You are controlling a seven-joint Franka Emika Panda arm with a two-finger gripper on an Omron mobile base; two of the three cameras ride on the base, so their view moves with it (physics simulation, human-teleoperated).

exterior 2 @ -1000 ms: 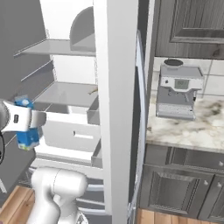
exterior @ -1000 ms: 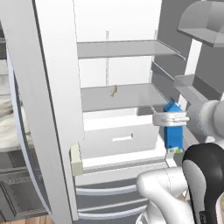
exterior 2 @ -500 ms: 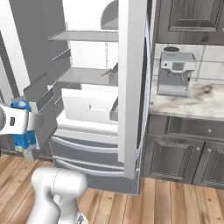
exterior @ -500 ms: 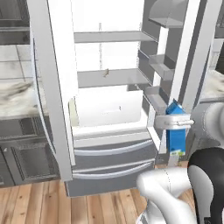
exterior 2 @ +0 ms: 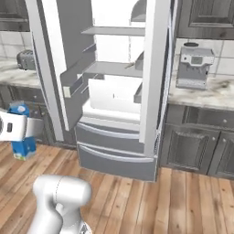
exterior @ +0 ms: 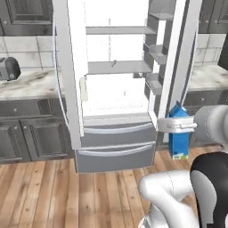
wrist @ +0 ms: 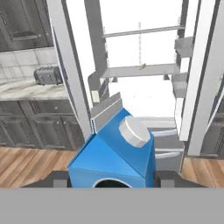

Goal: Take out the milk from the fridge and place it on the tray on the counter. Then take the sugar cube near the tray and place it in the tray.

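Observation:
My gripper (exterior: 178,125) is shut on the milk (exterior: 179,141), a blue gabled carton with a white cap, held upright in the air in front of the open fridge (exterior: 116,89) and outside it. From the right base the milk (exterior 2: 24,147) hangs at the far left, clamped by the gripper (exterior 2: 18,127). Looking along the hand, the milk (wrist: 114,161) sits between the dark fingertips (wrist: 59,177), with the fridge (wrist: 140,83) beyond it. Marbled counter (exterior: 31,84) runs on both sides of the fridge. The tray and the sugar cube are out of view.
Both fridge doors stand open, with door bins (exterior: 153,82) well beyond the carton. A tiny tan object (exterior: 114,62) lies on a fridge shelf. A toaster (exterior: 9,69) stands on the left counter, a coffee machine (exterior 2: 195,66) on the right counter (exterior 2: 205,93). Wood floor (exterior 2: 137,196) lies below.
The whole picture has shifted: the base has backed away from the fridge, which now looks smaller and farther. The milk stays clamped in the gripper.

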